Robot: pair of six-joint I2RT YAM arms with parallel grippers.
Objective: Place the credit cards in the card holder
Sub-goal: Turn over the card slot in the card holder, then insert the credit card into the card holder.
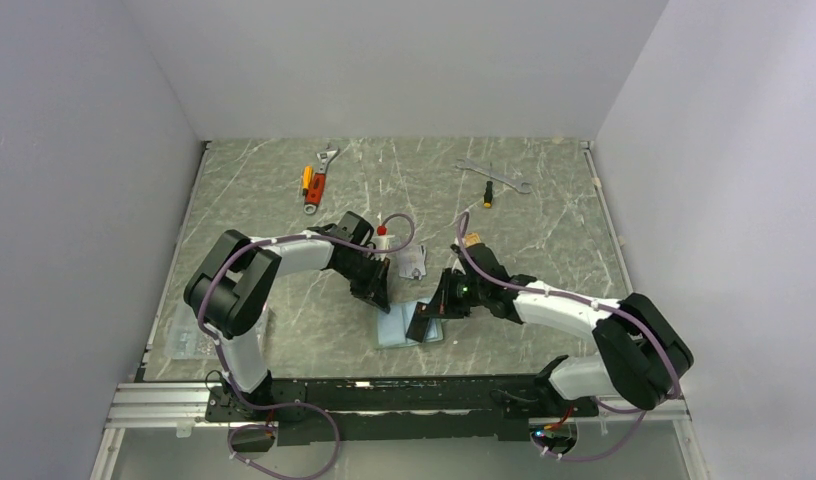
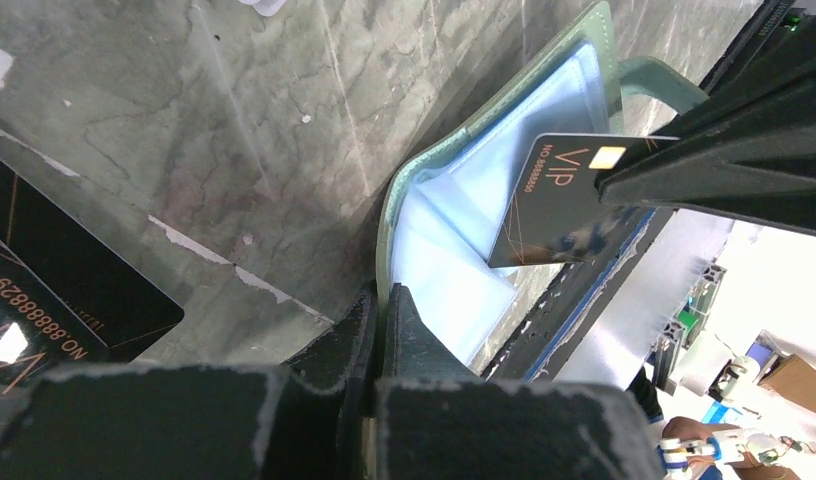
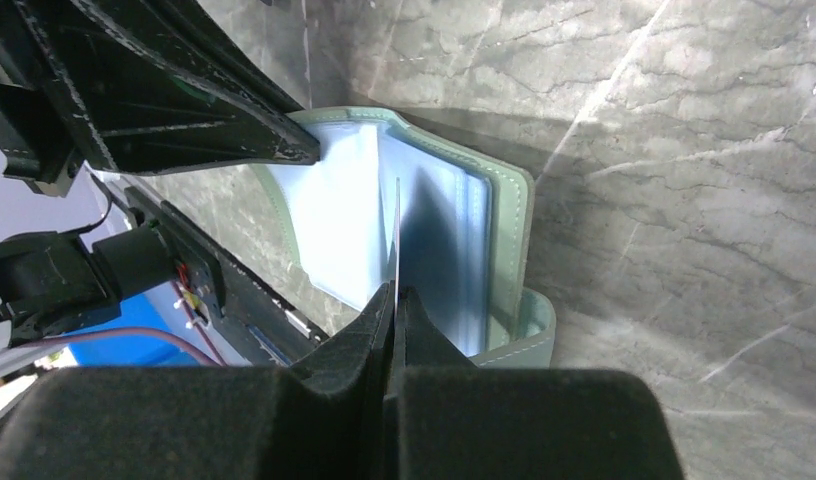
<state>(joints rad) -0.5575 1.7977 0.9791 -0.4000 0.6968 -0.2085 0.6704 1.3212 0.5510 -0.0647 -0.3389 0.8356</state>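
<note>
- While the top view shows just the open card holder (image 1: pixel 394 331) low centre, the left wrist view shows the left gripper (image 2: pixel 382 298) clamped on its green edge.
- The black VIP card (image 2: pixel 552 215) faces flat there, upper right; the right wrist view has it edge-on, pinched by the right gripper (image 3: pixel 395 297).
- A second black card (image 2: pixel 54 290), lower left, shows in the left wrist view only.

You had a black credit card (image 2: pixel 559 215) at three o'clock in the left wrist view, printed "VIP" and a number beginning "NO 8888". A second black card (image 2: pixel 64 290) at eight o'clock read "NO 88888829".
</note>
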